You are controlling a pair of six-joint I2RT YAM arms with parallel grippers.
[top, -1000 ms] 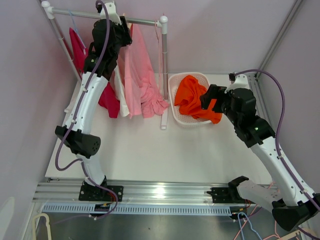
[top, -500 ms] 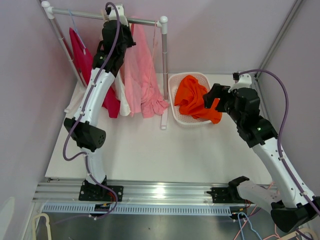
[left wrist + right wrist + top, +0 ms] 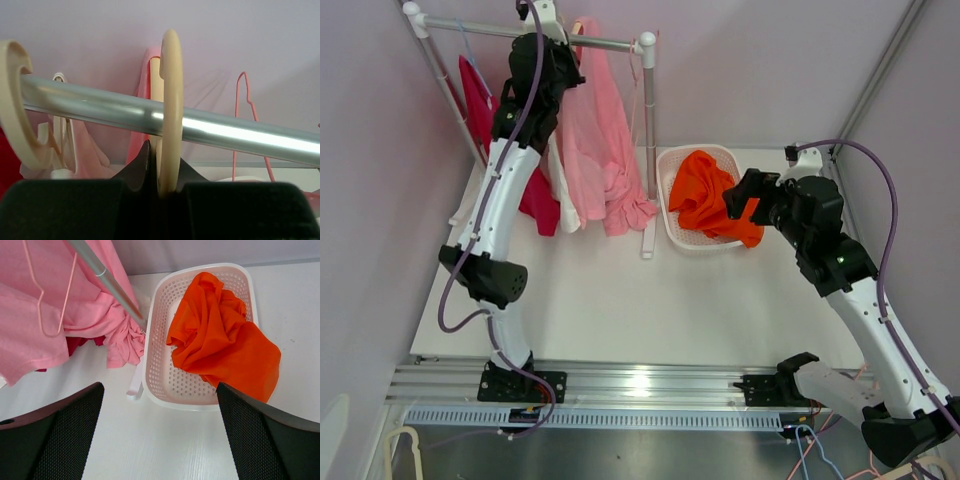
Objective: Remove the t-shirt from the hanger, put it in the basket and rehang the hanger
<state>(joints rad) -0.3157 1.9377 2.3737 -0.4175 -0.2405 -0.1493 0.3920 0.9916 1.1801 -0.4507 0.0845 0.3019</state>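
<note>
A pink t-shirt (image 3: pixel 595 130) hangs from the rack's rail (image 3: pixel 610 43) on a cream hanger. In the left wrist view the hanger's cream hook (image 3: pixel 170 95) sits over the silver rail (image 3: pixel 235 134). My left gripper (image 3: pixel 162 167) is shut on the base of that hook, right under the rail; in the top view it is up at the rail (image 3: pixel 548 35). My right gripper (image 3: pixel 160 440) is open and empty, above the table in front of the basket (image 3: pixel 150 360); it also shows in the top view (image 3: pixel 742 197).
The white basket (image 3: pixel 672 228) holds an orange shirt (image 3: pixel 710 195). Red (image 3: pixel 475 105) and white (image 3: pixel 563 195) garments hang left of the pink shirt. A second cream hook (image 3: pixel 15 100) and a pink wire hanger (image 3: pixel 246 115) share the rail. The rack's right post (image 3: pixel 647 140) stands beside the basket.
My left gripper moved a little right along the rail, then back left, and the pink t-shirt shifted slightly with it. The right arm barely moved.
</note>
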